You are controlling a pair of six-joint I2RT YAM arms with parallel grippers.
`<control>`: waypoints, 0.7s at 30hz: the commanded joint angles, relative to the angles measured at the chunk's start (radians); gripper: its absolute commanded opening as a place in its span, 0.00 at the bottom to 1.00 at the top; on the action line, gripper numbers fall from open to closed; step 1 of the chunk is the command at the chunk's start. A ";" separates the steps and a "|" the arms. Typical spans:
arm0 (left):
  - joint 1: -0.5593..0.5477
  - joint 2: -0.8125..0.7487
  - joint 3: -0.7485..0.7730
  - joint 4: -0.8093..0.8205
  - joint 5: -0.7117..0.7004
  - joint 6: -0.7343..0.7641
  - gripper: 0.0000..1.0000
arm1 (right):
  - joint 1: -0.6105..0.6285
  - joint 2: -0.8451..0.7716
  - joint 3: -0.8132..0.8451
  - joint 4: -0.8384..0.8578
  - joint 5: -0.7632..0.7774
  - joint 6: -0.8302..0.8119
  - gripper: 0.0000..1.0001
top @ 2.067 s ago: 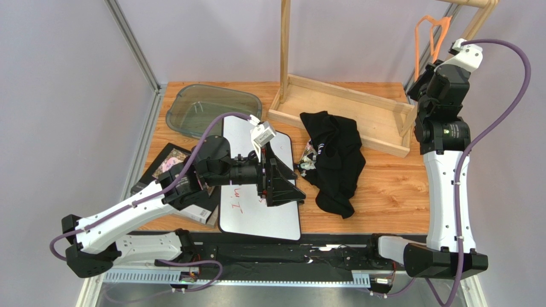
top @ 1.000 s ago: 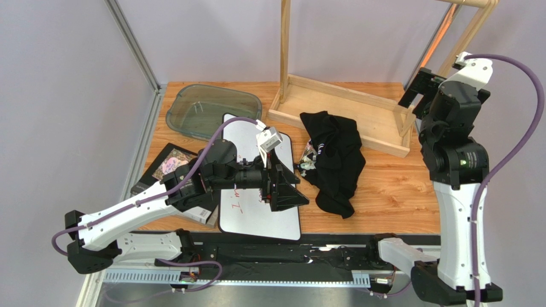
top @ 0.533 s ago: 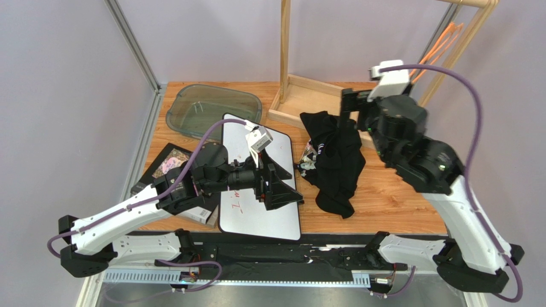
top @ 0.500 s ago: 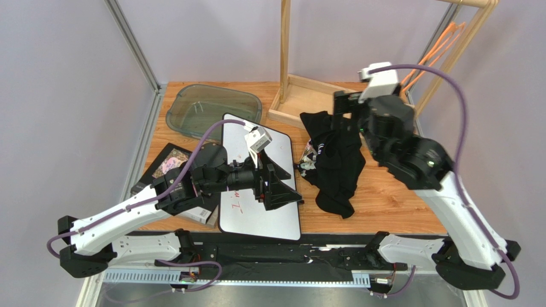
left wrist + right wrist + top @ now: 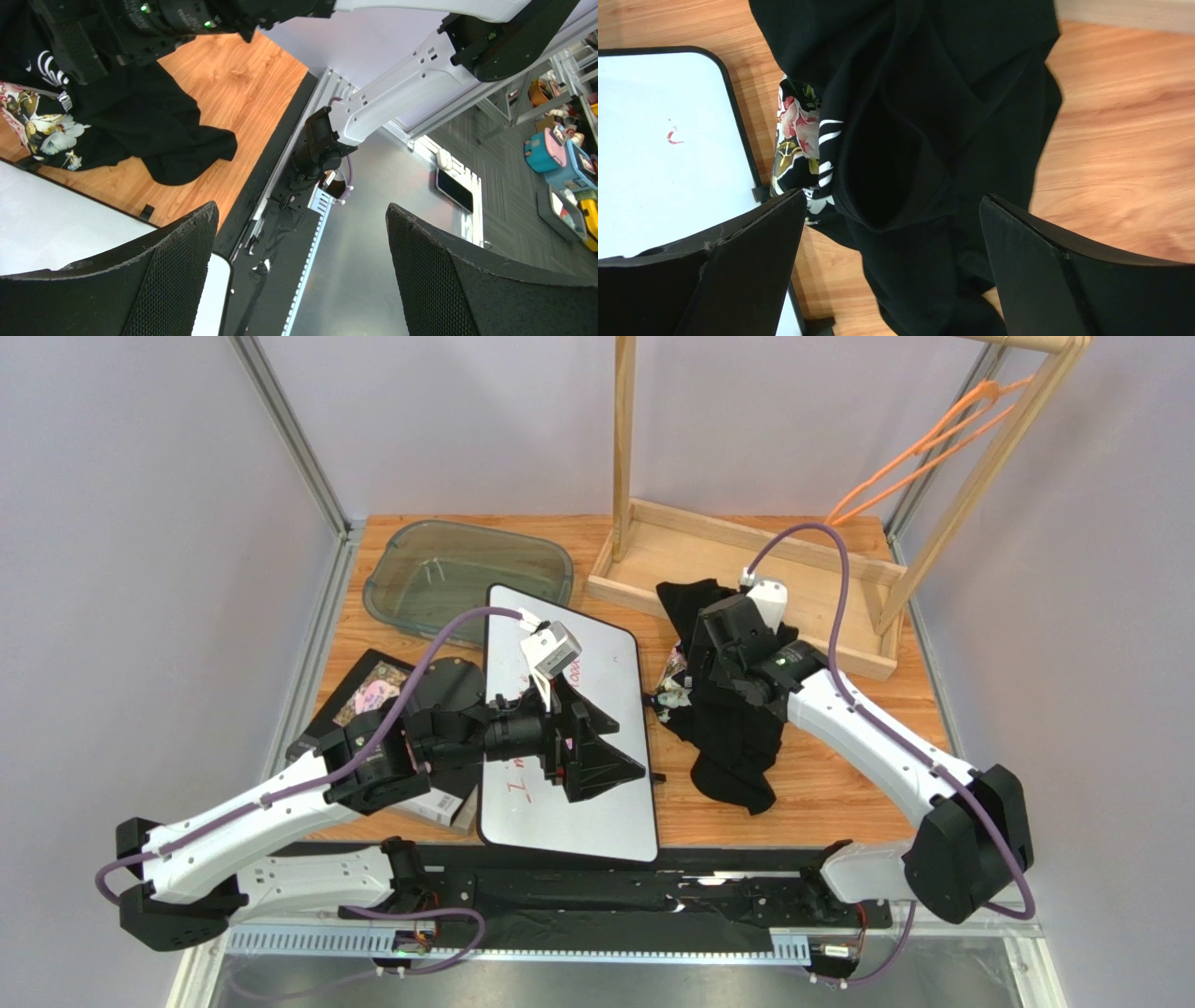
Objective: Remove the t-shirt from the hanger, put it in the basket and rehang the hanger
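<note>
T-shirt (image 5: 741,703): crumpled heap on worktop (image 5: 870,742), beside whiteboard (image 5: 603,826) | hanger (image 5: 919,459): at wooden rack (image 5: 622,448), well apart | right tool (image 5: 892,198): spread, above t-shirt | left tool (image 5: 300,206): spread, over whiteboard

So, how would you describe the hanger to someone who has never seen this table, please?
Find the tall pale wooden rack at the far edge of the table. The hanger hangs under the right end of its top bar, slanting down leftward. It is the only thin, bright orange thing here, and it carries nothing: the black t-shirt lies crumpled on the table.
</note>
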 commanded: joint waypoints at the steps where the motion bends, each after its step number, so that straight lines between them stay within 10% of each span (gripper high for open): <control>1: -0.007 0.009 0.004 0.003 0.005 0.020 0.93 | 0.003 0.098 -0.048 0.206 0.010 0.158 1.00; 12: -0.005 0.007 0.013 -0.064 -0.059 0.037 0.93 | 0.003 0.288 -0.106 0.333 0.096 0.152 0.89; 16: -0.007 0.028 0.039 -0.104 -0.160 0.052 0.92 | -0.024 0.268 -0.070 0.350 0.067 0.093 0.07; 21: -0.004 -0.051 -0.034 0.002 -0.312 0.041 0.93 | -0.069 0.163 0.007 0.324 -0.039 -0.017 0.00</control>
